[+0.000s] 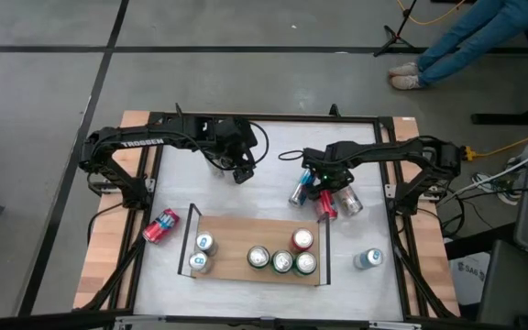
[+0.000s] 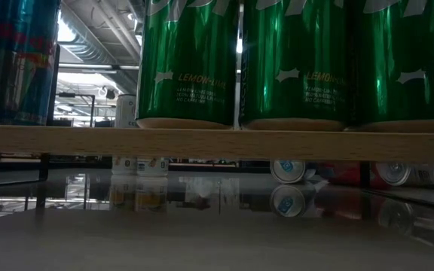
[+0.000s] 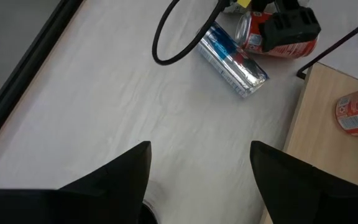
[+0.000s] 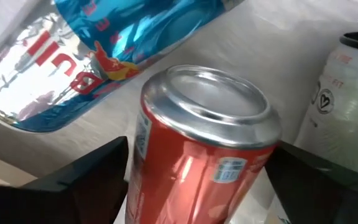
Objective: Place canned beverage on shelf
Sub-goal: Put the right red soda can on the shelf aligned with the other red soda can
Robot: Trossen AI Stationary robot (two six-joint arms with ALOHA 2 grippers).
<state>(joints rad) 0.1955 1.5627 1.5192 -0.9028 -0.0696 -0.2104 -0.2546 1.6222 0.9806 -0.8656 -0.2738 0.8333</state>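
Observation:
Three cans lie on their sides close together on the white table behind the shelf [image 1: 246, 240]: a red can [image 4: 197, 155], a blue-and-silver can [image 4: 104, 56] and a white can [image 4: 347, 106]. My right gripper [image 1: 325, 197] reaches down over them, open, with one finger on each side of the red can [image 1: 325, 205]. My left gripper [image 1: 241, 172] hangs open above the bare table at the far middle, nothing between its fingers [image 3: 201, 168]. Several cans stand upright on the wooden shelf, among them green ones [image 2: 292, 60]. My right gripper comes from above, slanting down, its fingers [image 4: 98, 180] across the red can near its top end [image 4: 204, 99]. The fingers stand right beside the can's two sides; I cannot tell whether they touch it. The can lies on the table.
A red-and-blue can [image 1: 161, 225] lies left of the shelf, and a pale can [image 1: 368, 259] is on the table right of it. A black cable [image 3: 179, 37] loops over the table near the lying cans. A person's legs [image 1: 466, 46] show beyond the table's far right.

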